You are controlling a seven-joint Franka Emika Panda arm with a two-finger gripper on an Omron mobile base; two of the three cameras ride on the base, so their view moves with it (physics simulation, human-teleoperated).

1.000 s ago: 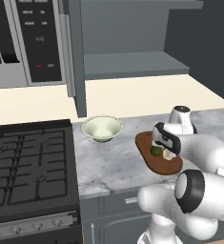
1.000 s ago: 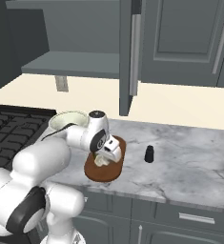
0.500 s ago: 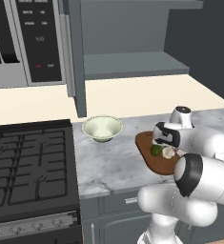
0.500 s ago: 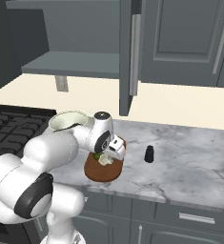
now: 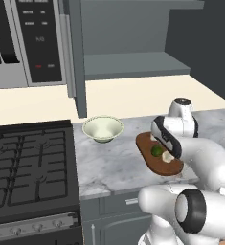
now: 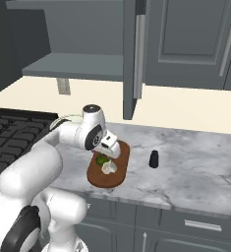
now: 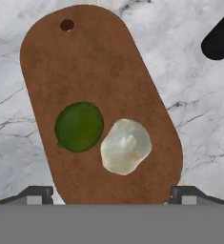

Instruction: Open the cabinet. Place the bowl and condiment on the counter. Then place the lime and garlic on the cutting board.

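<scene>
The reddish-brown cutting board (image 7: 99, 86) lies on the marbled counter (image 7: 18, 133) straight under my hand. On it the green lime (image 7: 79, 127) and the off-white garlic (image 7: 126, 146) rest side by side, a small gap between them. My gripper (image 7: 112, 196) hovers above them, open, its fingertips (image 7: 37, 195) set wide with nothing between. From the base, the board (image 5: 150, 143), lime (image 5: 157, 151), garlic (image 5: 167, 157) and gripper (image 5: 163, 145) sit right of the pale bowl (image 5: 103, 128). The dark condiment (image 6: 154, 159) stands on the counter right of the board (image 6: 118, 150). The cabinet (image 5: 128, 64) is open, its shelf bare.
A black stove top (image 5: 28, 167) fills the counter's left side, with a microwave (image 5: 23, 43) above it. The open cabinet door (image 6: 130, 59) juts out edge-on over the counter. Closed wall cabinets (image 6: 195, 44) hang to the right, above bare marble (image 6: 200, 167).
My hand has lifted slightly off the cutting board and the arm has shifted; the garlic and lime stay lying on the board.
</scene>
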